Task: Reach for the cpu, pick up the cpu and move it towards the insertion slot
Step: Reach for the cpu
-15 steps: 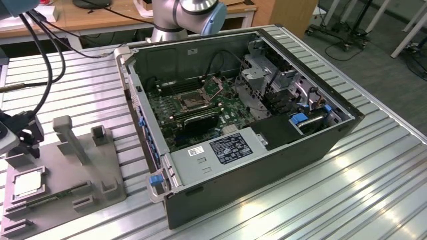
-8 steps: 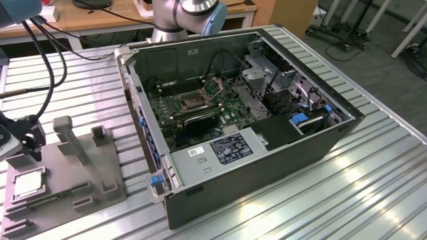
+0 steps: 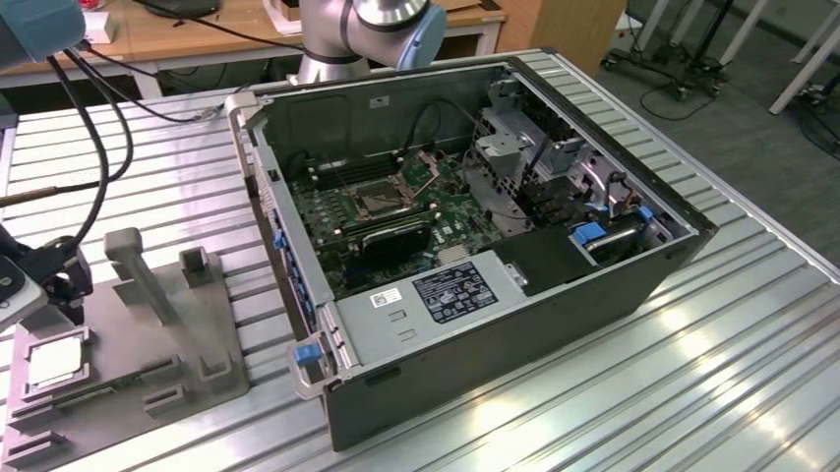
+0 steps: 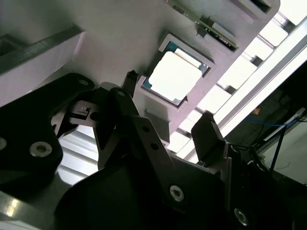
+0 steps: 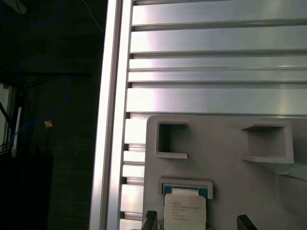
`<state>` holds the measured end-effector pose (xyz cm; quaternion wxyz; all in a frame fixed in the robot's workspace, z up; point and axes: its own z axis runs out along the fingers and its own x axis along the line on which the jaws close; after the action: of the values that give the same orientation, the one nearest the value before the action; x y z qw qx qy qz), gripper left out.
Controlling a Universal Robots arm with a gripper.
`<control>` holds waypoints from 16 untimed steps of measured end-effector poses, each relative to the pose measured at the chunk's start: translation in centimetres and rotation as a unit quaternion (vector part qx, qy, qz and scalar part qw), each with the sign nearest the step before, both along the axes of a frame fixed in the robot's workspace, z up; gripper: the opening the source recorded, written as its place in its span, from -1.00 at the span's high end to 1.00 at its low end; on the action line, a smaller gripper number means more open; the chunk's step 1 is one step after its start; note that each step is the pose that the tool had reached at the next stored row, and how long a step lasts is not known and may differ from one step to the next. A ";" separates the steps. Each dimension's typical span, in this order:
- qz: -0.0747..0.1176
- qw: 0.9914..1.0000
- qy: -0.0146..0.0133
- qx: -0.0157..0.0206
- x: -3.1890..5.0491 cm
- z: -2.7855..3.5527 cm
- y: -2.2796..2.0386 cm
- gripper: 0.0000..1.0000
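Observation:
The cpu (image 3: 53,362) lies flat in a square recess of the grey tray (image 3: 197,324), at the exterior view's lower left. Its pale metallic face shows bright in both wrist views (image 4: 175,76) (image 5: 184,210). My gripper (image 3: 59,285) hangs just above the tray, close over the cpu. It is open (image 4: 170,112): the two dark fingertips (image 5: 149,219) stand apart on either side of the chip without touching it. The insertion slot (image 3: 374,204), a silvery frame with a dark centre, sits on the green board inside the open computer case (image 3: 525,324).
Upright grey posts (image 3: 138,270) rise from the tray beside my gripper. A memory stick (image 3: 125,379) lies in a tray groove. Cables (image 3: 98,128) hang at the exterior view's left. The slatted metal table (image 3: 735,324) ends at an edge rail (image 5: 112,120) close to the tray.

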<state>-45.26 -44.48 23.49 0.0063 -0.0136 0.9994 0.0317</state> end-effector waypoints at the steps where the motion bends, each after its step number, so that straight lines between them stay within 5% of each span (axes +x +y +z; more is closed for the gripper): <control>1: 0.000 1.000 0.000 0.000 -0.04 -0.09 -0.02 -0.45; 16: 0.000 1.000 -0.001 0.000 -0.19 -1.96 -0.21 -0.45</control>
<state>-45.45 -44.70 21.53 0.0069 -0.0136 0.9994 0.0317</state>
